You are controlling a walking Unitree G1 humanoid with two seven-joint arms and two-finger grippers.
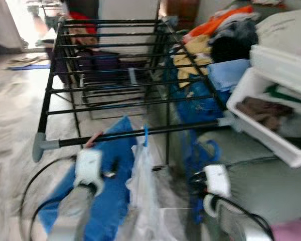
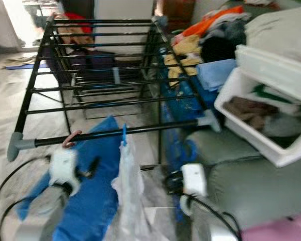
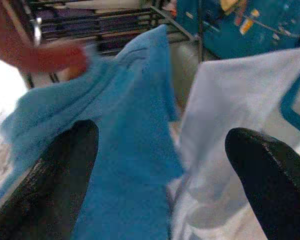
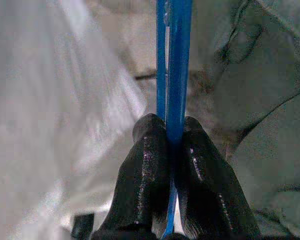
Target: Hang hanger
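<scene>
Item, blue hanger (image 4: 174, 60): clamped in your right tool (image 4: 173, 150), white garment (image 1: 143, 186) at 6 o'clock below rack rail (image 1: 140, 133); left tool (image 3: 160, 165) apart, idle; seat the hook fully before releasing.

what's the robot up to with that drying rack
The robot is hanging laundry on a black drying rack. Its right tool is shut on a blue hanger. A white garment already hangs from the front bar by a blue hook, with a blue cloth beside it. The left tool is open near both.
</scene>
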